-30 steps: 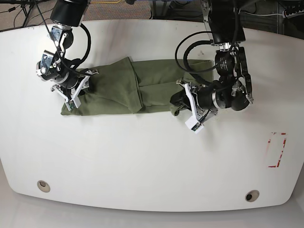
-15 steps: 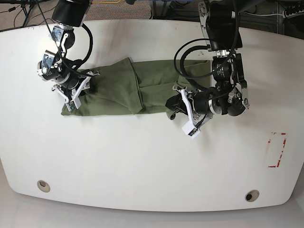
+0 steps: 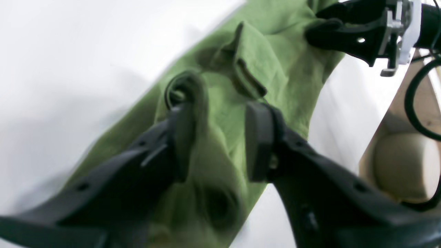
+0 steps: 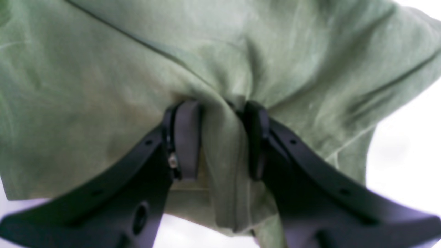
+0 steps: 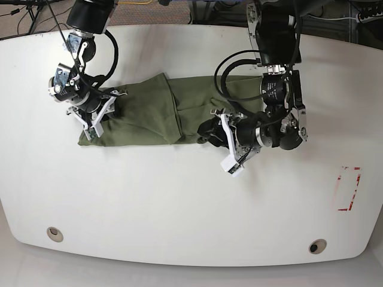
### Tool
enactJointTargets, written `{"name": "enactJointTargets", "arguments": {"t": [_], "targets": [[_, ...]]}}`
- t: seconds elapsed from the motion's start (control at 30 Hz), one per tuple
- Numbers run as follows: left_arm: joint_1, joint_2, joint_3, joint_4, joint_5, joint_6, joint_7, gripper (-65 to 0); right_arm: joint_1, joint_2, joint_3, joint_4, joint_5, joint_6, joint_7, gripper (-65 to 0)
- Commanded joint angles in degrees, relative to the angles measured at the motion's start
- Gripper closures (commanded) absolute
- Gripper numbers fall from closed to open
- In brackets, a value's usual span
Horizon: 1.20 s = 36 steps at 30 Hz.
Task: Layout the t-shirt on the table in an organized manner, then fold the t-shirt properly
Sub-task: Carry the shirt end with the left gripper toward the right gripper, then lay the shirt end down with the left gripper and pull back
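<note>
Olive-green t-shirt (image 5: 149, 113) – plain – on glossy white table (image 5: 179, 203); red-and-white tape rectangle (image 5: 349, 188).

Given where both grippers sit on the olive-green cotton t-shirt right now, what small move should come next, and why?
Probably lift the left gripper clear. Its jaws stand apart around a loose ridge of the olive-green cotton t-shirt, no longer pinching it, while the right gripper has cloth bunched between its pads at the other end.

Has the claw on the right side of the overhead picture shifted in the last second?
Yes. The left gripper has slid leftward, away from the red tape rectangle, dragging the t-shirt end with it.
</note>
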Motion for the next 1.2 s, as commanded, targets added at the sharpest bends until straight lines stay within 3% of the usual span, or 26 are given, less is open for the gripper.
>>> {"name": "enactJointTargets", "arguments": {"t": [0.0, 0.3, 0.73, 1.17], "targets": [[-1.3, 0.6, 1.4, 1.4, -1.8, -0.1, -0.5, -24.7, -0.2, -0.1, -0.2, -0.2, -1.4, 0.1, -2.9, -19.7], [-2.8, 0.6, 5.6, 6.7, -4.4, -0.1, -0.1, -24.9, -0.2, -0.2, -0.2, -0.2, -1.4, 0.1, -2.9, -19.7], [0.8, -10.4, 1.5, 6.3, -3.6, -0.1, -0.1, -24.9, -0.2, -0.2, -0.2, -0.2, -1.4, 0.1, -2.9, -19.7], [2.6, -12.1, 4.3, -1.9, -9.4, -0.1, -0.1, -24.9, 0.4, -0.3, -0.2, -0.2, -1.4, 0.1, -2.9, -19.5]]}}
